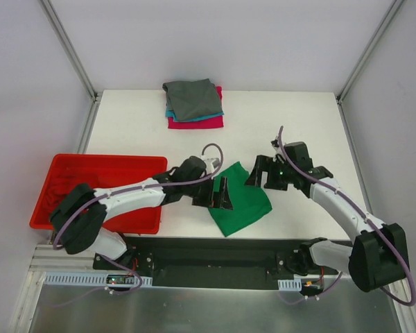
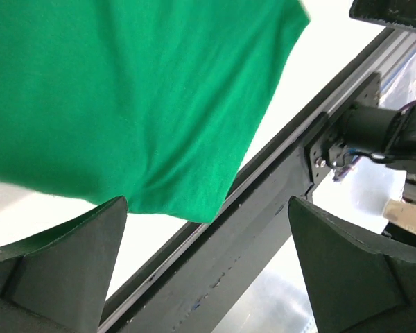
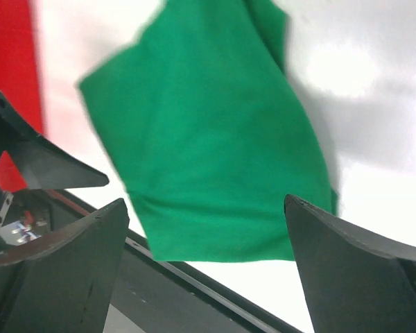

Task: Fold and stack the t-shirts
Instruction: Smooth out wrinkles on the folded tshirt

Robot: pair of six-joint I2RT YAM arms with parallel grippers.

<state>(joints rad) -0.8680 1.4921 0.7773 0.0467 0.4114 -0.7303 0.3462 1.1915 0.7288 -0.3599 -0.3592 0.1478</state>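
Top external shows the green t-shirt [image 1: 241, 201] lying between left jaws and right jaws, both released and empty. It looks limp and light, likely best pinched at the corners nearest each.

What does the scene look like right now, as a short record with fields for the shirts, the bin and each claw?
green tee: lying on the table near its front edge, held by neither claw
stack: at the far edge, grey tee on top, teal and magenta under it
bin: red, near left
left claw: open, at the green tee's left edge
right claw: open, at its far right corner
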